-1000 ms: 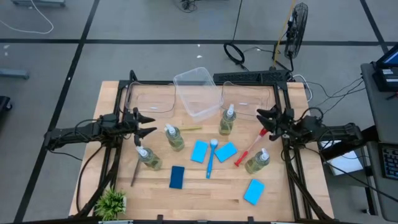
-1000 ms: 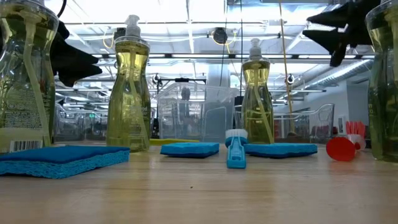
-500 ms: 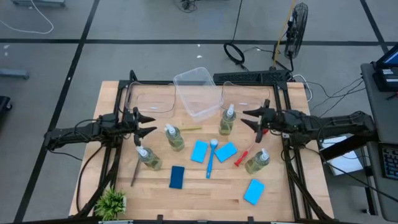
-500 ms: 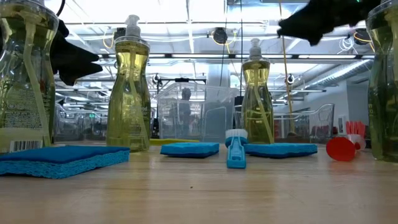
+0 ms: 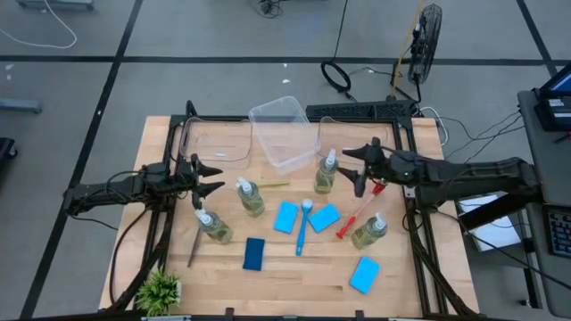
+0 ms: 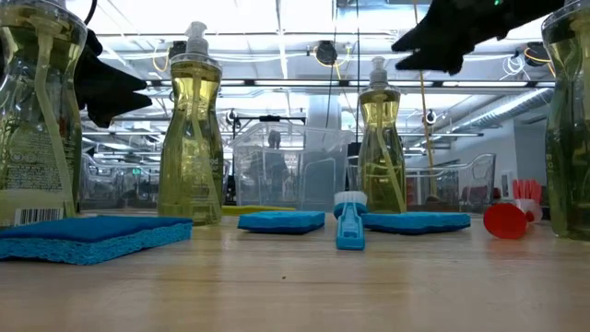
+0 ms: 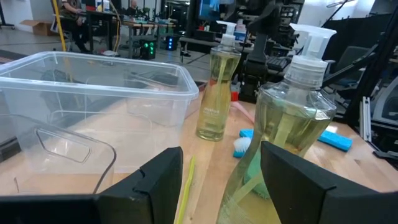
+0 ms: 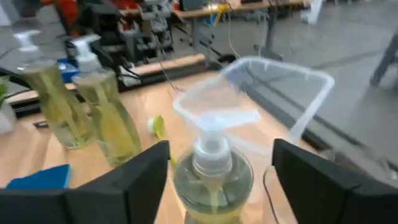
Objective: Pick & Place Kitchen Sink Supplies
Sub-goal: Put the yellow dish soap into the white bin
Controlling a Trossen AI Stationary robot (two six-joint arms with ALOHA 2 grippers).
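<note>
R hand open, fingers apart, hovering just beside the pump bottle nearest the tabletop's far edge, w/ its white pump top just ahead of the fingertips, not touching. L hand open, idle near tabletop's left edge. Clear bin sits by the far edge behind the bottle.

Wooden table, bottles, sponges, brushes, bins, plant
</note>
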